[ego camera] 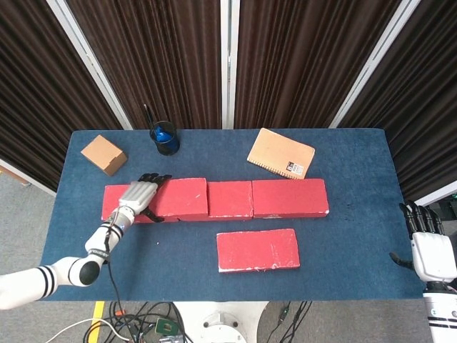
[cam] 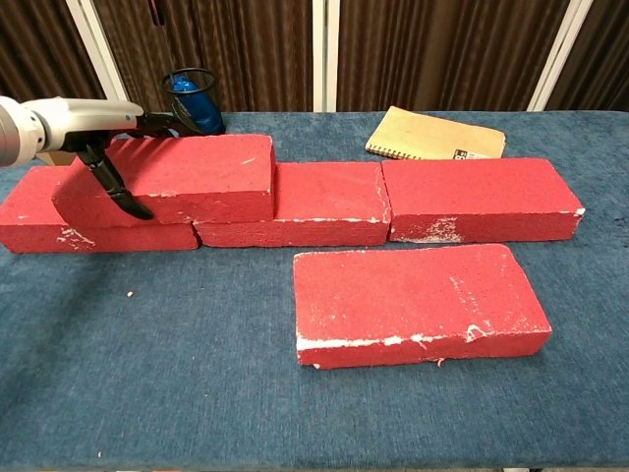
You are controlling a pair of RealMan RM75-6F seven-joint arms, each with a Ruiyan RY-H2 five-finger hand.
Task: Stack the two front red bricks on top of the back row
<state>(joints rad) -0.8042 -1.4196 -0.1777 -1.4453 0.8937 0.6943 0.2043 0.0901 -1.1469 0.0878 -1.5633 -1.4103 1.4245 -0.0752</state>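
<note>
A: We see the left robot hand (ego camera: 137, 197) at about nine o'clock on the blue tabletop (ego camera: 178, 250), grasping a raised red brick (ego camera: 178, 199) by its left end — fingers over the top, thumb down the near face in the chest view.

B: Agreed. We note that this held brick (cam: 182, 177) sits on top of the back row, straddling the seam between the left back brick (cam: 39, 221) and the middle back brick (cam: 314, 202). Whether it rests its full weight there or hangs a touch above, we cannot tell.

A: The right back brick (ego camera: 289, 198) lies at about three o'clock of the middle one, end touching end, with nothing on it.

B: And we find the remaining front brick (ego camera: 258, 250) flat on the tabletop at six o'clock of that row, apart from it and untouched.

A: The right robot hand (ego camera: 427, 246) shows only in the head view, off the tabletop's right edge near four o'clock — released, fingers straight and apart, holding nothing.

B: Toward twelve o'clock we see a dark pen cup (ego camera: 165, 137) with something blue inside, a small cardboard box (ego camera: 103, 154) at roughly ten o'clock, and a tan spiral notebook (ego camera: 280, 153) at about one o'clock, all behind the bricks.
</note>
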